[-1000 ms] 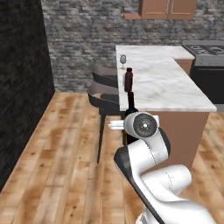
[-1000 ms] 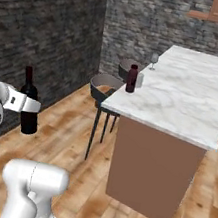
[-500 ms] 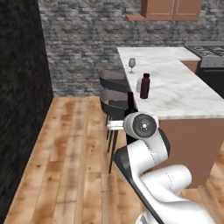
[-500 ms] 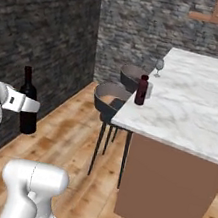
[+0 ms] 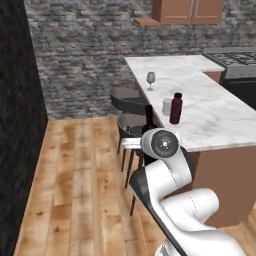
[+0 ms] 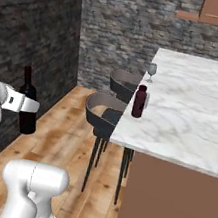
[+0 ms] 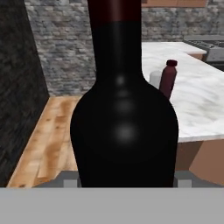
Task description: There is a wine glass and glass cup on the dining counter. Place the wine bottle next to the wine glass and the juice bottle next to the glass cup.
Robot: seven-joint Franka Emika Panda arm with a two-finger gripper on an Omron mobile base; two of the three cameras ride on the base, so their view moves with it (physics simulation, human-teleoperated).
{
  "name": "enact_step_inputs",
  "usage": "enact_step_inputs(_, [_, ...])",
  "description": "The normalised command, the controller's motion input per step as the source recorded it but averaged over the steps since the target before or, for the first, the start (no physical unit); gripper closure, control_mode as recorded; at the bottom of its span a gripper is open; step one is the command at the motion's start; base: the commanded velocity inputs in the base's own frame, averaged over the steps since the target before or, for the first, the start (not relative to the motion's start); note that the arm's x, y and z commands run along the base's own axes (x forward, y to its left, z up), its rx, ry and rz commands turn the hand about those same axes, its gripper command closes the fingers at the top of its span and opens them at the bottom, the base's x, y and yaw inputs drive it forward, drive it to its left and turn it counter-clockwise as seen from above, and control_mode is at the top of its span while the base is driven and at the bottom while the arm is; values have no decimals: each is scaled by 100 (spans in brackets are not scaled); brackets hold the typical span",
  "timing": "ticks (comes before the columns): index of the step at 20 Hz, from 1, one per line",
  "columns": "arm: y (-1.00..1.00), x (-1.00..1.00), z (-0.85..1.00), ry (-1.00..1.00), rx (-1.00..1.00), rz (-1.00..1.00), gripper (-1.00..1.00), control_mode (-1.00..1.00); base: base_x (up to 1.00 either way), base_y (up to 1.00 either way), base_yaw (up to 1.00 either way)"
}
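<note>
My gripper [image 6: 26,107] is shut on the wine bottle [image 6: 29,101], a tall black bottle with a dark red top, held upright in the air off the near left side of the dining counter [image 6: 188,130]. Close up in the hand view, the wine bottle [image 7: 124,109] hides most of what lies ahead. The maroon juice bottle [image 5: 175,108] stands near the counter's left edge, with the glass cup [image 5: 167,106] close beside it. Farther back along that edge stands the small stemmed wine glass [image 5: 150,80]. The juice bottle [image 7: 167,78] and glass cup [image 7: 154,78] also peek out right of the held bottle.
Two dark stools [image 6: 105,114] [image 6: 126,82] stand along the counter's left side, between the held bottle and the marble top. A dark wall [image 5: 20,125] runs on the left, a stone wall [image 5: 85,50] at the back. A stove [image 5: 235,57] sits beyond the counter's far right.
The whole picture has shifted as the base drove: the counter and stools now sit closer and more central. The wine bottle stays held in the shut gripper.
</note>
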Motion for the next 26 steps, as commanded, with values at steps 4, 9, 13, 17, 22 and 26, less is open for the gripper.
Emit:
enact_step_inputs(4, [0, 0, 0, 0, 0, 0, 100, 100, 62, 57, -19])
enact_step_inputs(9, [0, 0, 0, 0, 0, 0, 100, 100, 54, 69, -12])
enact_step_inputs(13, [0, 0, 0, 0, 0, 0, 100, 100, 53, 65, -16])
enact_step_inputs(17, [0, 0, 0, 0, 0, 0, 100, 100, 56, 61, -19])
enact_step_inputs(22, [0, 0, 0, 0, 0, 0, 100, 100, 62, 56, -17])
enact_step_inputs(26, [0, 0, 0, 0, 0, 0, 100, 100, 62, 59, -11])
